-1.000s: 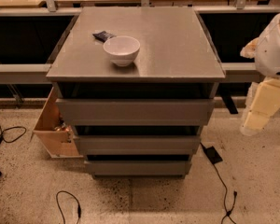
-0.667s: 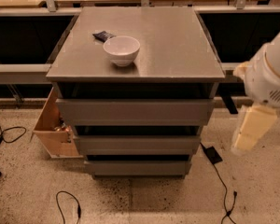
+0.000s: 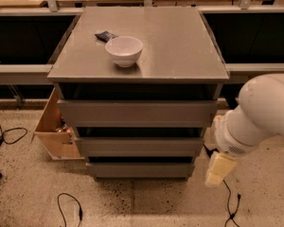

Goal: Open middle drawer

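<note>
A grey cabinet has three stacked handleless drawer fronts, all closed. The middle drawer (image 3: 138,146) is the mid-sized front, between the taller top front (image 3: 136,112) and the smallest bottom front (image 3: 139,170). My white arm comes in from the right. Its gripper (image 3: 217,170), cream-coloured, hangs low at the cabinet's right side, level with the bottom front and just right of it. It touches no drawer.
A white bowl (image 3: 124,50) and a small dark packet (image 3: 106,36) sit on the cabinet top (image 3: 180,46). A cardboard box (image 3: 55,131) stands at the cabinet's left. Cables lie on the speckled floor (image 3: 68,207). Dark shelving runs behind.
My arm has swung down and left. The gripper has dropped from beside the top front to beside the bottom front, closer to the cabinet.
</note>
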